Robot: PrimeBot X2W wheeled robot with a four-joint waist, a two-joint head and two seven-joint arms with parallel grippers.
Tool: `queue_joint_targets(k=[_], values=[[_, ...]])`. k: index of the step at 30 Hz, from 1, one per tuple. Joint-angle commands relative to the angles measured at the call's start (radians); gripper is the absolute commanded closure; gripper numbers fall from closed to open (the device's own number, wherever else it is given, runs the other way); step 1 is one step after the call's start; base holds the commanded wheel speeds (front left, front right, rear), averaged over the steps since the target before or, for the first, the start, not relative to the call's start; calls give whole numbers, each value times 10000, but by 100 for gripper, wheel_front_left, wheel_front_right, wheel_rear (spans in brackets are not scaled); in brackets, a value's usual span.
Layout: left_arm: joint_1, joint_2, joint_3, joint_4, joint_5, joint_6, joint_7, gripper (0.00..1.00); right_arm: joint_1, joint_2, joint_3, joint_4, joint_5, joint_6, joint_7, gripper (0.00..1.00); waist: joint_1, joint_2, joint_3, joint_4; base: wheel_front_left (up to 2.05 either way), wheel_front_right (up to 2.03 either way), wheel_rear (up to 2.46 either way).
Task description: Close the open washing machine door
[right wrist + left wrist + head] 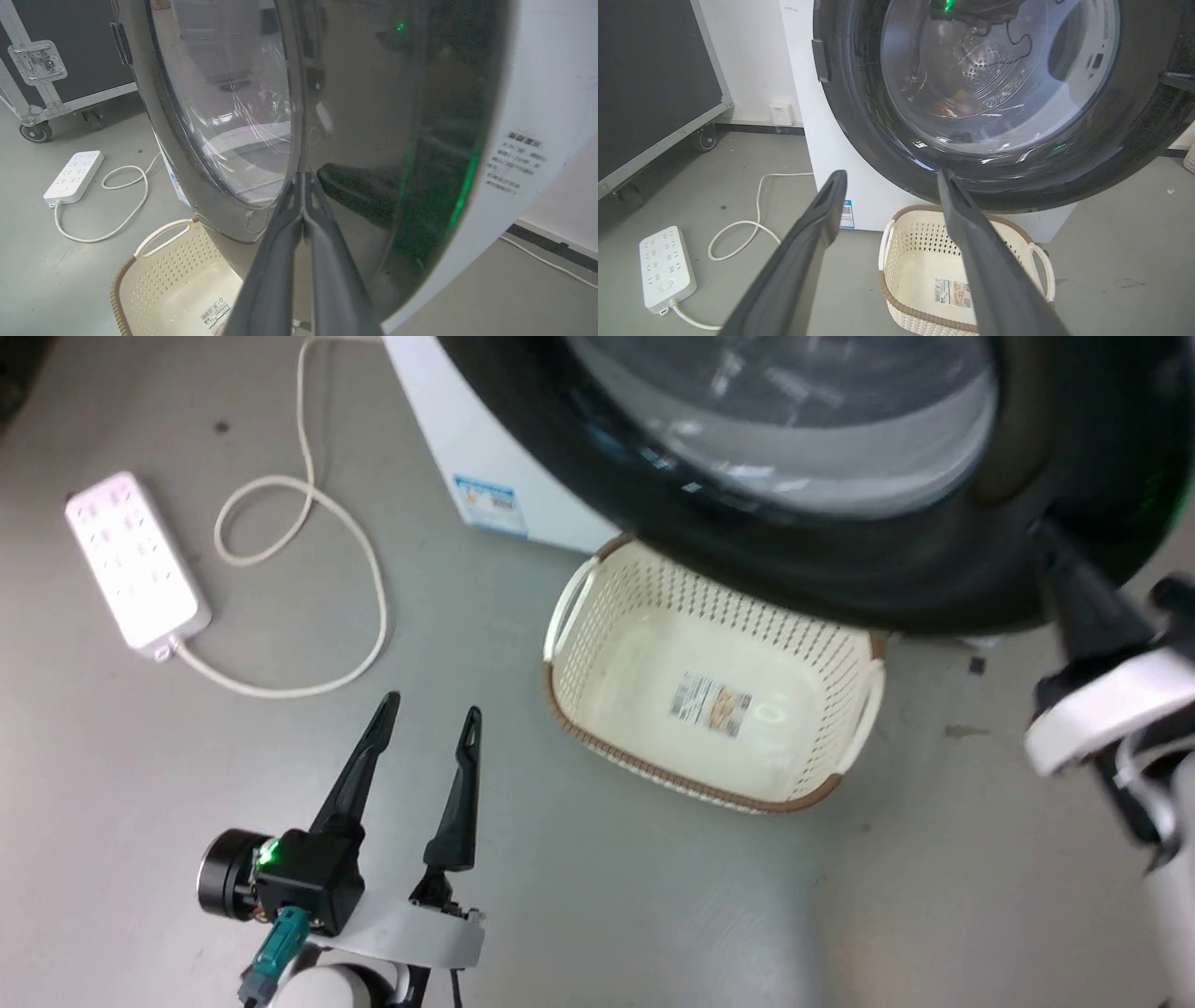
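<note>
One white washing machine (831, 177) stands beyond; its washing machine door (822, 569), standing open, lies straight ahead of the right jaws, closed together and empty, tips against its black rim; left jaws gape, empty, farther off

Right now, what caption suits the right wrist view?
Right gripper, fingers shut, tips at the washing machine door, basket below.
</note>
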Motion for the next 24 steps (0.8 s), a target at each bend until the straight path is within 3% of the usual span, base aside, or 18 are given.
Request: queue_joint_targets(k=[1,12,24], values=[[-178,-47,19,-48,72,-30,-43,0,-568,-336,-110,144,27,-19,39,100,-3,0,388,220,0,0,0],[-625,-189,-2,-106,159,-97,-43,0,-2870,-901,-660,1593,14,-19,427,100,-3,0,1063,428,0,0,0],[-722,-279,52,-8,203,-92,-43,0,-4109,-867,-1327,3138,-407,-19,121,100,-3,0,967,445,0,0,0]])
